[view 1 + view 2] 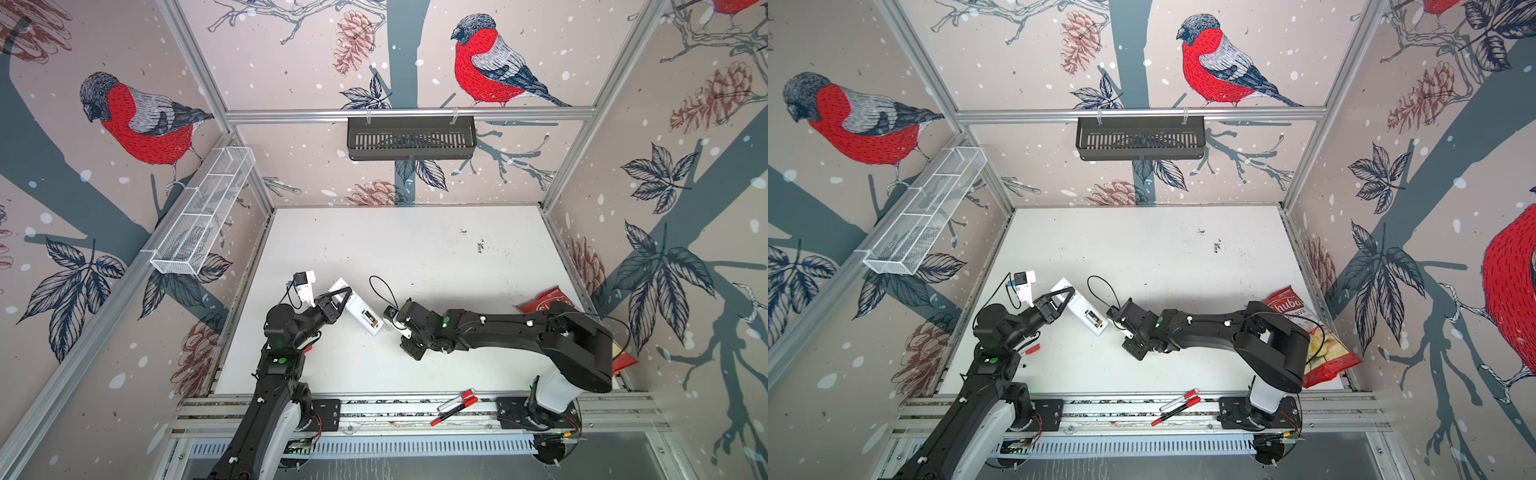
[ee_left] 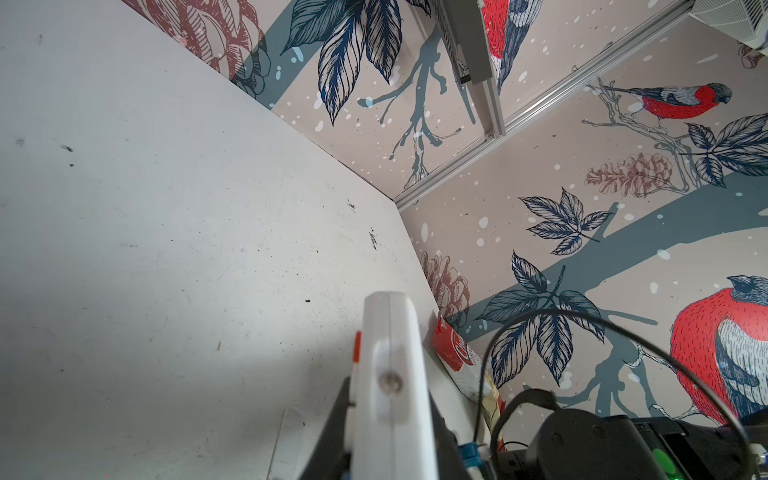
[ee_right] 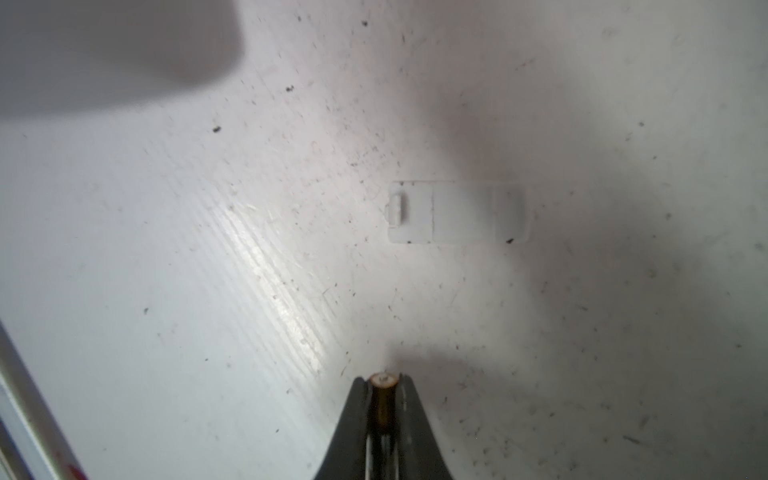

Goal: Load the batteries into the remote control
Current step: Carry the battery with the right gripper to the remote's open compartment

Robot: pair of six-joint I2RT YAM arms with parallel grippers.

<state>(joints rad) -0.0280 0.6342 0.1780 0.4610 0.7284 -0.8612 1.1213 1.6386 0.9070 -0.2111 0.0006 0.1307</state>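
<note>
**A:** Why is the left gripper [image 1: 346, 293] clamped on the remote control [image 1: 358, 311]?

**B:** I'm steadying it back-up with the bay exposed. The first battery [image 1: 368, 318] looks seated. My right gripper [image 3: 384, 380] is pinched tight on the second battery [image 3: 383, 405], low over the table [image 3: 166, 249], just beside the remote's end.

**A:** Is anything in the way?

**B:** The loose cover [image 3: 459, 212] lies near my right jaws. The marker pens [image 1: 457, 403] and crisp bag [image 1: 1291, 309] sit well clear.

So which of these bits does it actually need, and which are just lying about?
Job: remote in left pincer, battery inside it, battery in right pincer, loose cover.
Lying about: pens, crisp bag, black basket, wire basket.
</note>
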